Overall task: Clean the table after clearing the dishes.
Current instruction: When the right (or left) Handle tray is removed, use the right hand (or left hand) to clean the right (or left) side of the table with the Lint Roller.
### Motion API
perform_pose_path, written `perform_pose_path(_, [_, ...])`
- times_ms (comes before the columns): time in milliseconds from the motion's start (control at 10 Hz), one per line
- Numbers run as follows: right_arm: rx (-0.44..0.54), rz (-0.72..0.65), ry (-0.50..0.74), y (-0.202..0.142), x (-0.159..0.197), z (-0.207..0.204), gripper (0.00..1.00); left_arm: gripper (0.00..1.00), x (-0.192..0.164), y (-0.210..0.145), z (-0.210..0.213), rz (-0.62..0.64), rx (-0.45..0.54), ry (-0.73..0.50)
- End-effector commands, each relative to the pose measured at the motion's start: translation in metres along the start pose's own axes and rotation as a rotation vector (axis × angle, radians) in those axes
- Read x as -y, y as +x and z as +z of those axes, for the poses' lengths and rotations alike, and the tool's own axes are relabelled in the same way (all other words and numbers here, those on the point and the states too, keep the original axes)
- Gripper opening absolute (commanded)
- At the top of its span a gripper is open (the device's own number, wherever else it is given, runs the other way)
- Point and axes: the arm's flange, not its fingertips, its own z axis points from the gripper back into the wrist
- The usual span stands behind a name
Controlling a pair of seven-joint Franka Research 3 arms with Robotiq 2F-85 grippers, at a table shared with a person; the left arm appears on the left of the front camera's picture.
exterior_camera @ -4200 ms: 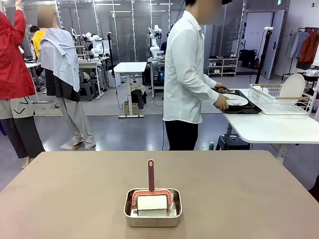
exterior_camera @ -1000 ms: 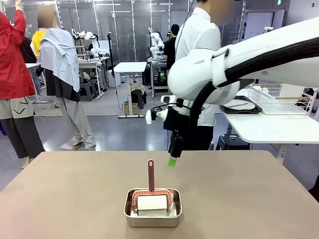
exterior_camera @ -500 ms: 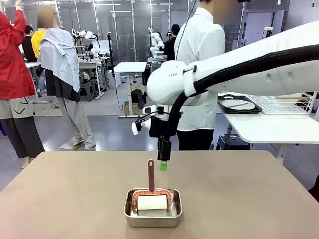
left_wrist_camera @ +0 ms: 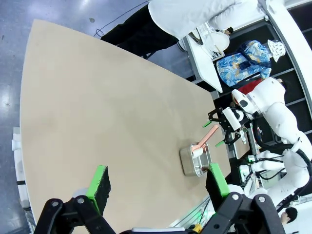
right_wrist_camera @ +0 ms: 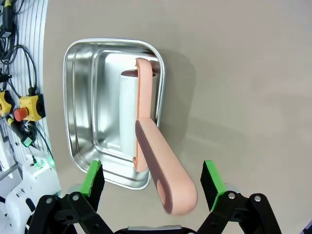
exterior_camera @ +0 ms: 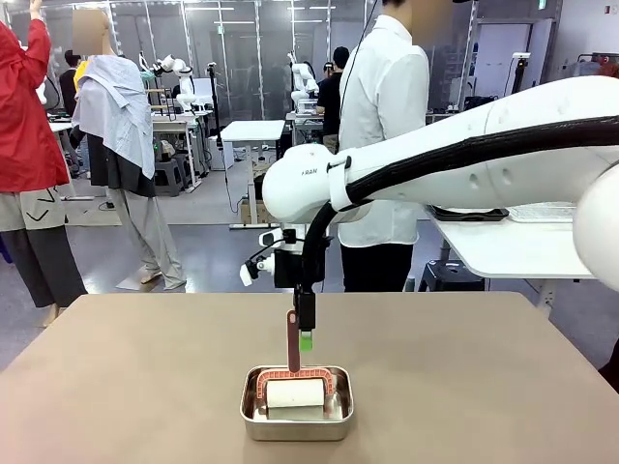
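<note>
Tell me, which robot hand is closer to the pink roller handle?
Right. The right gripper sits open around the top of the handle. The left gripper is open too, far off, high above the table.

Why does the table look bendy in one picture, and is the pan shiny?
Left wrist view: the wide lens bends the table at its edges. Right wrist view: the pan gleams with bright patches, and the handle close to the camera looks slightly soft.
</note>
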Motion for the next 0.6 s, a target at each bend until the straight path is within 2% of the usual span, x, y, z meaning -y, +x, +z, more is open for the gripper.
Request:
perform_pose_path(0, [-0.043, -0.021, 0.007, 0.0128, 0.0017, 0.0023, 1.00, 1.00, 0.0008, 0.0032, 0.0043, 0.008, -0.015, -0.001])
perform_pose_path(100, [-0.035, -0.016, 0.008, 0.0159, 0.0024, 0.0028, 0.89, 1.00, 0.0008, 0.0032, 0.0043, 0.008, -0.015, -0.001])
perform_pose_path(200, [-0.043, -0.010, 0.010, 0.0188, 0.0023, 0.0026, 0.84, 1.00, 0.0008, 0.0032, 0.0043, 0.008, -0.015, -0.001])
perform_pose_path(300, [-0.058, -0.006, 0.012, 0.0208, 0.0016, 0.0005, 0.38, 1.00, 0.0008, 0.0032, 0.0043, 0.008, -0.015, -0.001])
perform_pose_path(400, [-0.052, -0.013, 0.009, 0.0214, 0.0015, 0.0011, 0.26, 1.00, 0.0008, 0.0032, 0.0043, 0.008, -0.015, -0.001])
perform_pose_path(500, [-0.044, -0.009, 0.012, 0.0210, 0.0009, 0.0028, 0.00, 1.00, 0.0008, 0.0032, 0.0043, 0.008, -0.015, -0.001])
